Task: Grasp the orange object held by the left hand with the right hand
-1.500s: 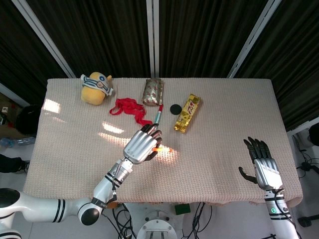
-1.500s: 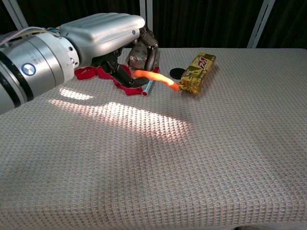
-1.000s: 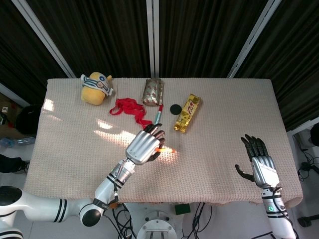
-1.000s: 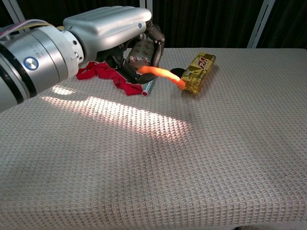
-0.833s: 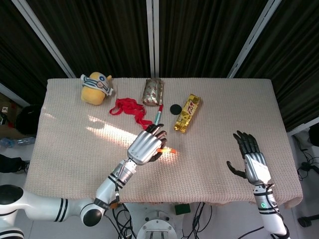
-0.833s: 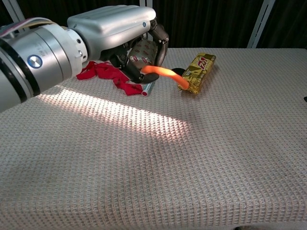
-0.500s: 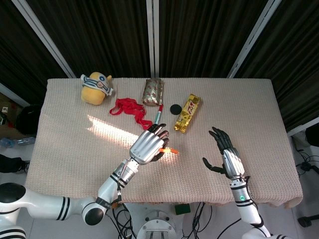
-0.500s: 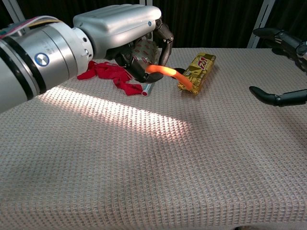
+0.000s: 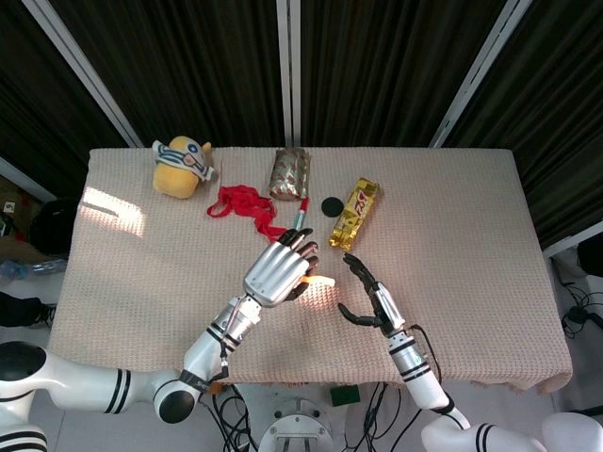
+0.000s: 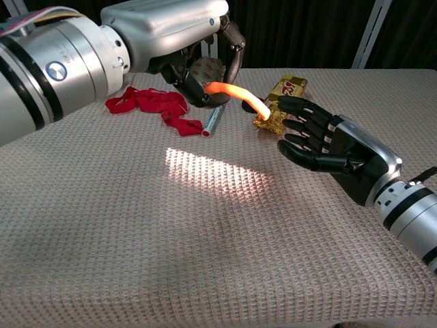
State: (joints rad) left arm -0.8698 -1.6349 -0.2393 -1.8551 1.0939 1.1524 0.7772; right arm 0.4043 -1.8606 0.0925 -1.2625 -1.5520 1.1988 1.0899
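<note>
My left hand (image 9: pixel 279 271) (image 10: pixel 179 34) grips one end of a thin, curved orange object (image 10: pixel 237 94) (image 9: pixel 317 280) and holds it above the table. Its free end sticks out to the right. My right hand (image 10: pixel 326 145) (image 9: pixel 369 295) is open, its fingers spread and pointing left. Its fingertips (image 10: pixel 287 102) lie just right of the orange tip, apart from it by a small gap.
A gold snack bar (image 9: pixel 353 214) (image 10: pixel 280 102), black disc (image 9: pixel 331 205), pen (image 9: pixel 300 217) (image 10: pixel 212 121), red cloth (image 9: pixel 243 205) (image 10: pixel 149 104), patterned wrapped packet (image 9: pixel 290 173) and yellow plush toy (image 9: pixel 180 165) lie along the far part of the woven table cover (image 9: pixel 452 235).
My right hand swept in from the table's right edge to just beside the orange tip. My left hand lifted the orange object slightly and stayed near the middle.
</note>
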